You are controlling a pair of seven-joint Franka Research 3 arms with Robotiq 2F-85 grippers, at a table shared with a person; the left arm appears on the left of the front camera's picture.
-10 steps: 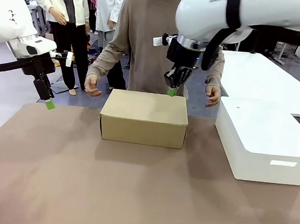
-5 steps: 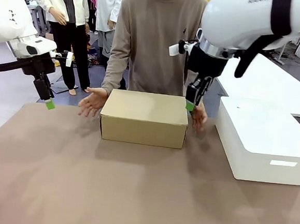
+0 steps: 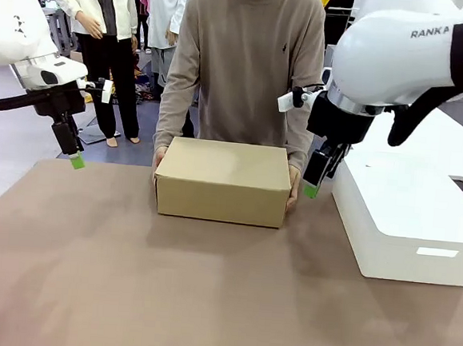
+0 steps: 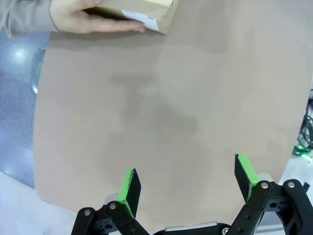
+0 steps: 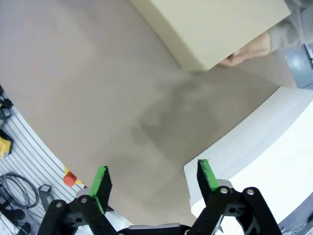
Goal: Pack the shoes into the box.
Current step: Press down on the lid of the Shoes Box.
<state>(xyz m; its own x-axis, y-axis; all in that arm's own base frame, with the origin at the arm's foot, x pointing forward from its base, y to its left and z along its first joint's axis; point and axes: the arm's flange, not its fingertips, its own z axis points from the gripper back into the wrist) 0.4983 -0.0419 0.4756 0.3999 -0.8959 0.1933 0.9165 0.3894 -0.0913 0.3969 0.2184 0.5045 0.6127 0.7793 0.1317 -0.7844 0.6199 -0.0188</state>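
Both sets of jaws gape wide with nothing in them: left gripper [image 3: 77, 161] hangs off at the table's [image 3: 205, 299] left edge, right gripper [image 3: 310, 190] hovers between the tan shoebox [image 3: 223, 180] and the white box [image 3: 408, 227]. Shoebox mid-table, lid down, a person's hands [image 4: 93, 20] clasping both ends. Contents hidden; packing looks finished, I'd say.
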